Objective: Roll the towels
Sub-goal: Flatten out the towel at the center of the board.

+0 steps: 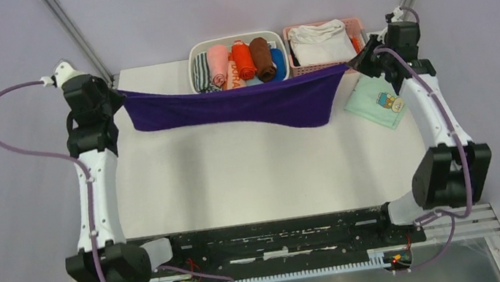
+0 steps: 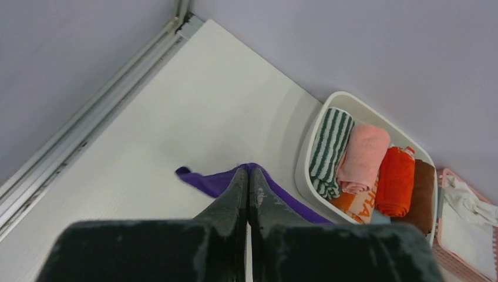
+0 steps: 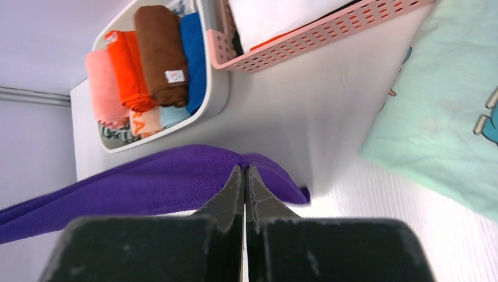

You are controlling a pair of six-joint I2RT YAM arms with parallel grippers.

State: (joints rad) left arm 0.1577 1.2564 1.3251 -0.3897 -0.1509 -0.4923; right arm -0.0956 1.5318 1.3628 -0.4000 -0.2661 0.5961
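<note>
A deep purple towel (image 1: 235,106) hangs stretched in the air across the far part of the table, sagging in the middle. My left gripper (image 1: 119,95) is shut on its left corner, and the pinched purple cloth (image 2: 211,181) shows around the closed tips (image 2: 247,171) in the left wrist view. My right gripper (image 1: 350,63) is shut on the right corner; the purple towel (image 3: 147,185) spreads left from its closed tips (image 3: 244,169). A rolled salmon-pink towel (image 1: 218,64) lies in the white basket (image 1: 194,51).
The white basket also holds striped, orange, brown and blue rolled cloths. A pink basket (image 1: 358,25) with a white folded cloth (image 1: 320,42) stands to its right. A mint-green cartoon-print cloth (image 1: 377,102) lies flat at the far right, under my right arm.
</note>
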